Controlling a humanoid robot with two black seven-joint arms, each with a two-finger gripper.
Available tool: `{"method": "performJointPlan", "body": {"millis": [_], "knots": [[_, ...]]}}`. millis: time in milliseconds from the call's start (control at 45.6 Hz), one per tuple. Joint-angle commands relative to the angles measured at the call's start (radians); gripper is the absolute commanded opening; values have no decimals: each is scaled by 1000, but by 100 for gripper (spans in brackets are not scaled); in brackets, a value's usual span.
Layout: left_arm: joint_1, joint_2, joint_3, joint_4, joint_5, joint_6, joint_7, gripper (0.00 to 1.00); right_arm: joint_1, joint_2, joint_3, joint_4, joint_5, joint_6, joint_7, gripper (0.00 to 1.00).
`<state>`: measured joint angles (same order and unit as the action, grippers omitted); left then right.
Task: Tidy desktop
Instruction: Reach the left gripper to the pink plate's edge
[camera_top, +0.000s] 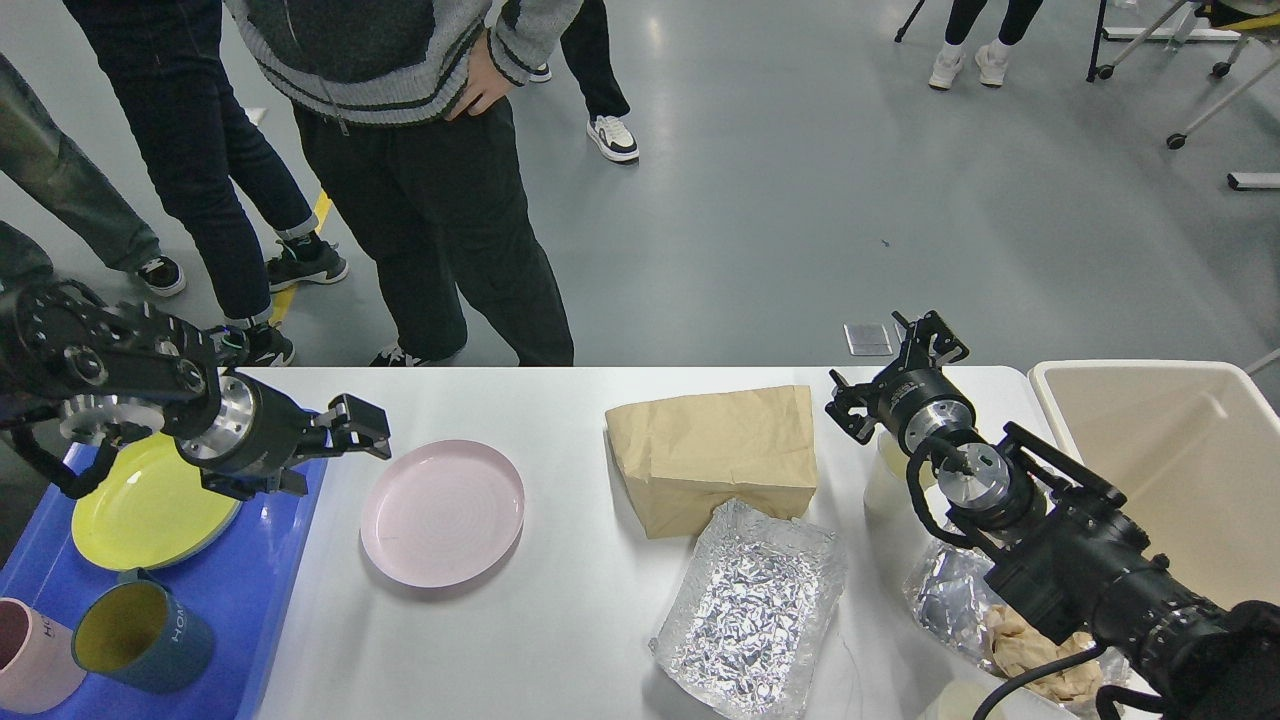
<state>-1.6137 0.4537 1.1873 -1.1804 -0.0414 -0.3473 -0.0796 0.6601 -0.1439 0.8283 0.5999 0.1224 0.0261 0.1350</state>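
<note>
Nearest the camera, the right arm's thick forearm crosses the lower right corner above a crumpled foil wrap (945, 600) holding something tan and doughy. At that arm's far end the right gripper (895, 375) hangs over the far right part of the desk (560, 640), just above a pale cup (885, 480); it is seen dark and end-on, so I cannot tell whether its fingers stand apart or together, and it seems to hold nothing.

The left gripper (360, 428) hovers at the edge of the blue tray (250, 600), its fingers wide apart and empty, pointing right toward the pink plate (442, 511), which lies flat on the desk just beside and slightly below it. That is the relation the next move likely turns on: the left arm is far nearer the plate, and the tray for it sits directly behind that gripper.

Outward, a brown paper bag (715, 455) and a silvery packet (750, 610) lie mid-desk, nearer the right arm, with the beige bin (1150, 450) at the right end. On the tray rest a yellow plate (150, 505), a blue mug (145, 635) and a pink mug (30, 655).
</note>
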Motion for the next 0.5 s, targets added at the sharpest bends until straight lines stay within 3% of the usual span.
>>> {"method": "performJointPlan", "body": {"millis": [0, 482], "knots": [[61, -27, -11, 47, 0, 5, 0, 95, 1, 0, 0, 1, 0, 0, 0, 100], [215, -95, -60, 100, 0, 119, 0, 95, 1, 1, 0, 1, 0, 0, 0, 100]]}}
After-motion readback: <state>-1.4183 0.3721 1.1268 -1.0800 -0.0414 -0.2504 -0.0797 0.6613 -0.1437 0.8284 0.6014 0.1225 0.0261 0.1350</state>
